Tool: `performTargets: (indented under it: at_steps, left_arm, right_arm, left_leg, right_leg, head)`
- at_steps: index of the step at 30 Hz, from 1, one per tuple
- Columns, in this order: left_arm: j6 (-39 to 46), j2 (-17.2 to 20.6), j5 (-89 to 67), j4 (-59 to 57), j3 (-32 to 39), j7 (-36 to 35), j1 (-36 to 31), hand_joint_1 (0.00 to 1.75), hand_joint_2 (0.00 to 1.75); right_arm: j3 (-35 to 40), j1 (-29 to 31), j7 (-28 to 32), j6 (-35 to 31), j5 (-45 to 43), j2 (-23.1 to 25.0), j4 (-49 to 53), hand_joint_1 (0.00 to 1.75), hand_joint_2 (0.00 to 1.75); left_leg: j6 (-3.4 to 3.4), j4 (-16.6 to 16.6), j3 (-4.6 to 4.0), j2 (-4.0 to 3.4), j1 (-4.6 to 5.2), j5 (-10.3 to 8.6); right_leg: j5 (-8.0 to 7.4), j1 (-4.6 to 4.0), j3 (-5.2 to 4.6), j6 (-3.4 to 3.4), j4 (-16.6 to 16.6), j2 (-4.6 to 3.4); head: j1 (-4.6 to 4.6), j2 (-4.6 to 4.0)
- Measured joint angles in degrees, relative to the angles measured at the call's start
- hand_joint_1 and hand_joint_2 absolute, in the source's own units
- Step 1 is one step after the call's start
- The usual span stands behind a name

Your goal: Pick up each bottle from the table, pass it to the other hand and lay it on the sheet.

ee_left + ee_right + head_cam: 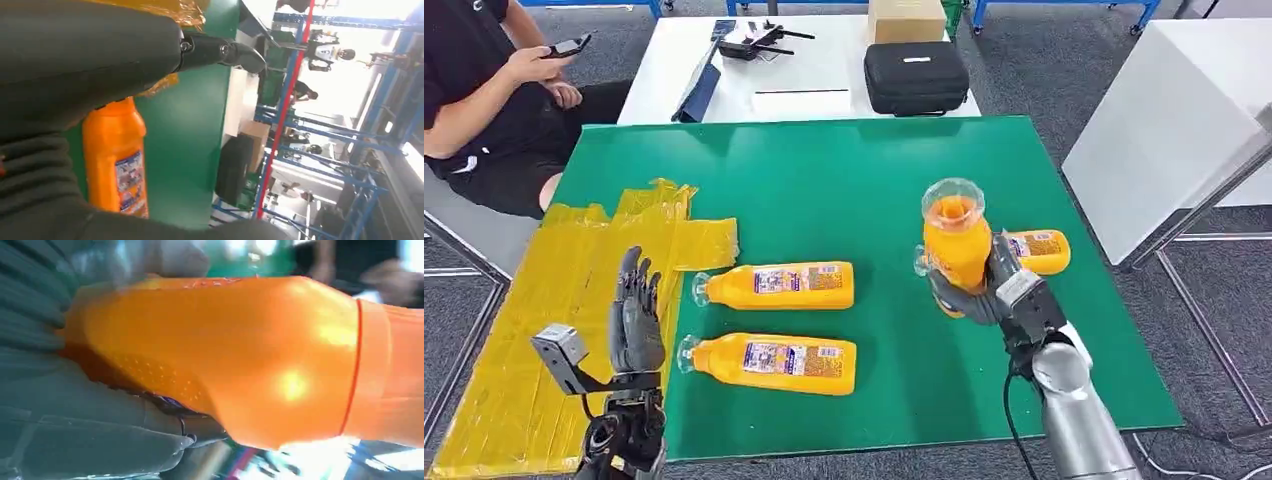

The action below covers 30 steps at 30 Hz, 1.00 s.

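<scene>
The fingers (954, 292) of the right hand (984, 290) are wrapped around the lower body of an orange bottle (955, 240), holding it up off the green table (824, 190), cap toward the camera. The left hand (636, 325) stands open, fingers straight up and holding nothing, over the near edge of the yellow sheet (534, 290), well apart from that bottle.

So the step in hand looks like the pass. I'd bring both hands together over the table's middle and let the left one close on the label end, clear of the right's fingers, before letting go.

Three more bottles lie on the table: two (776, 285) (769, 360) just beside the sheet, one (1039, 250) behind the raised bottle.
</scene>
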<state>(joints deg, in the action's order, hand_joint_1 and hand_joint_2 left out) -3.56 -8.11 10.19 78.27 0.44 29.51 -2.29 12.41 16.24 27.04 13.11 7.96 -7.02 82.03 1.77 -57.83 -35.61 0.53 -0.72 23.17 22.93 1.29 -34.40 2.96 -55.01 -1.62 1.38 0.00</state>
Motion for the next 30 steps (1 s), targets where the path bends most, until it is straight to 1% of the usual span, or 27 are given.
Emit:
performTargets:
  at_steps: [2,6,10,14,18,21,25,30]
  left_arm:
    - [0.28,-0.07,0.19,0.21,-0.17,-0.06,0.15,0.0,1.75]
    - [0.28,-0.24,0.52,0.37,-1.18,-0.44,-0.32,0.0,1.75]
    - [0.42,-0.57,0.72,0.31,-2.6,-0.74,-1.56,0.0,1.75]
    - [1.86,-0.68,1.22,-0.02,-4.24,-0.92,-3.19,0.0,1.75]
    - [4.44,-1.11,0.68,-0.61,-6.23,-0.79,-5.12,0.0,1.75]
    - [6.76,-1.64,-0.11,-1.82,-7.41,-0.57,-7.48,0.0,1.75]
    - [10.14,-1.81,-1.29,-2.69,-7.93,0.22,-9.09,0.0,1.75]
    - [11.15,-1.79,-1.66,-3.85,-7.89,0.98,-9.64,0.0,1.75]
  right_arm:
    - [0.13,1.81,-1.26,0.11,-1.58,1.0,0.29,1.75,1.75]
    - [1.18,5.87,-1.73,-0.08,-5.16,2.97,0.09,1.75,1.75]
    - [3.0,10.51,-2.1,-1.2,-6.34,5.51,-1.4,1.75,1.75]
    - [5.66,16.41,-2.3,-4.61,-6.65,8.69,-5.69,1.75,1.75]
    - [9.03,22.35,-3.46,-6.16,-8.22,13.23,-11.46,1.75,1.75]
    - [11.79,26.59,-4.14,-7.37,-9.21,18.24,-17.49,1.75,1.75]
    - [14.62,28.11,-4.24,-7.39,-10.84,23.58,-22.57,1.75,1.75]
    - [16.79,28.16,-4.22,-7.52,-12.07,26.23,-25.46,1.75,1.75]
  left_leg:
    - [0.0,0.0,-0.13,0.07,0.01,-0.04]
    - [0.0,0.0,-0.21,0.02,0.01,-0.05]
    - [0.01,0.0,-0.23,0.02,0.0,-0.07]
    - [-0.09,0.0,-0.34,-0.03,0.0,-0.15]
    - [-0.12,0.0,-0.4,-0.03,-0.01,-0.21]
    - [-0.17,0.0,-0.5,-0.05,-0.01,-0.29]
    - [-0.19,0.0,-0.5,0.01,-0.05,-0.3]
    - [-0.19,0.0,-0.57,0.02,-0.07,-0.29]
  right_leg:
    - [0.0,0.01,-0.07,0.02,-0.01,0.03]
    - [-0.03,0.02,-0.16,0.03,-0.02,0.0]
    - [-0.08,0.02,-0.19,0.04,-0.03,0.02]
    - [-0.17,0.02,-0.37,-0.08,-0.08,-0.02]
    - [-0.18,0.01,-0.46,-0.08,-0.12,-0.02]
    - [-0.19,0.01,-0.6,-0.09,-0.21,-0.03]
    - [-0.18,-0.05,-0.62,-0.11,-0.21,0.0]
    - [-0.17,-0.01,-0.66,-0.12,-0.21,0.01]
  head:
    - [0.09,0.0]
    - [0.04,0.0]
    - [0.04,0.0]
    - [0.04,0.0]
    - [0.07,0.0]
    - [0.04,0.0]
    - [0.07,0.0]
    - [0.02,0.0]
